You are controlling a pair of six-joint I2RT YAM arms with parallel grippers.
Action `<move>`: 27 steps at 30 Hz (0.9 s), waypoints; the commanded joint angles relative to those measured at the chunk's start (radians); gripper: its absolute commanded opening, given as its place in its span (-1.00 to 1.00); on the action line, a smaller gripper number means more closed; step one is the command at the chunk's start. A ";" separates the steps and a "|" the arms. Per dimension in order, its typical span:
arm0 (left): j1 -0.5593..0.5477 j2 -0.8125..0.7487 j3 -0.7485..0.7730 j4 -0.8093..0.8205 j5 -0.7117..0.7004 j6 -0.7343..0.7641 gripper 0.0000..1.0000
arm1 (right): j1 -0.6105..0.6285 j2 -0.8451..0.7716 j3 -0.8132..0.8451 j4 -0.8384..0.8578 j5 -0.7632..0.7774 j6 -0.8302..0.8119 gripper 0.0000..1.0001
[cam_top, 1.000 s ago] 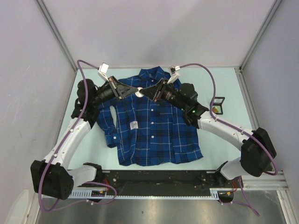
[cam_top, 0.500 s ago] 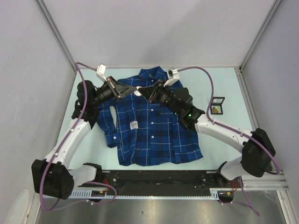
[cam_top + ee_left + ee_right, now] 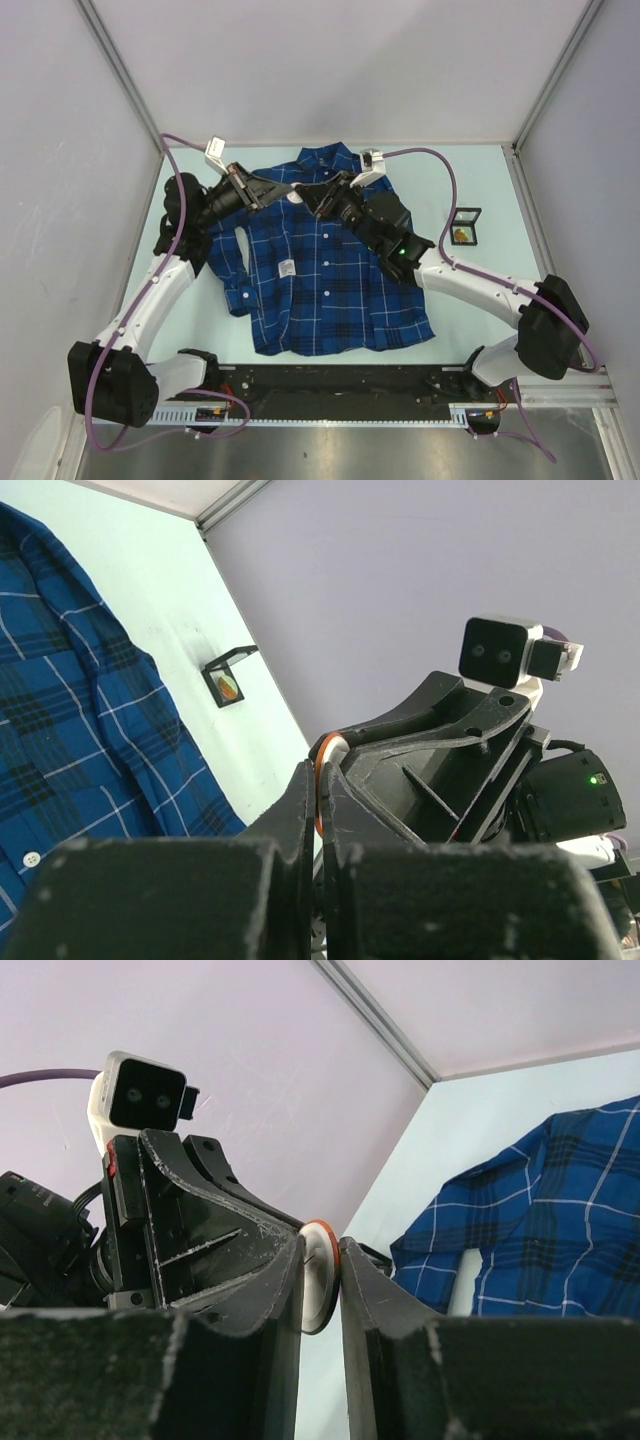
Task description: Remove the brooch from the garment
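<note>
The garment (image 3: pixel 330 290), a dark blue plaid shirt with a small white tag (image 3: pixel 286 269), lies flat on the table; it also shows in the left wrist view (image 3: pixel 60 710) and the right wrist view (image 3: pixel 540 1210). The brooch (image 3: pixel 298 196), a round white disc with an orange rim, hangs high over the shirt's left shoulder, beside the collar. My left gripper (image 3: pixel 291 192) is shut on its edge (image 3: pixel 322 765). My right gripper (image 3: pixel 307 198) meets it from the other side, its fingers slightly open around the edge of the disc (image 3: pixel 320 1275).
A small black-framed box (image 3: pixel 466 228) with something orange inside stands on the table right of the shirt, also seen from the left wrist (image 3: pixel 228 680). Enclosure walls rise at the back and on both sides.
My right gripper has turned a little, its fingers staying nearly in place. The left gripper and the brooch have barely shifted.
</note>
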 commanded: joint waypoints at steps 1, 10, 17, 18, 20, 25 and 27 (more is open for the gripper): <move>-0.030 -0.036 0.001 0.055 0.085 -0.032 -1.00 | 0.036 0.023 0.036 0.037 -0.020 0.025 -0.51; 0.016 -0.051 0.079 -0.247 -0.008 0.184 -1.00 | 0.025 -0.081 0.034 -0.153 -0.031 -0.050 0.07; 0.090 -0.063 0.169 -0.629 -0.213 0.404 -1.00 | 0.002 -0.192 0.033 -0.403 -0.011 -0.185 0.61; 0.096 -0.057 0.189 -0.696 -0.282 0.450 -1.00 | -0.007 -0.199 0.030 -0.464 0.010 -0.199 0.62; 0.119 -0.037 0.231 -0.866 -0.466 0.481 -1.00 | -0.029 -0.216 0.016 -0.502 0.003 -0.231 0.64; 0.252 0.020 0.231 -1.026 -0.760 0.537 -1.00 | -0.148 -0.221 -0.051 -0.588 -0.150 -0.224 0.62; 0.292 0.066 0.226 -1.047 -0.842 0.562 -1.00 | -0.164 -0.218 -0.076 -0.582 -0.227 -0.221 0.62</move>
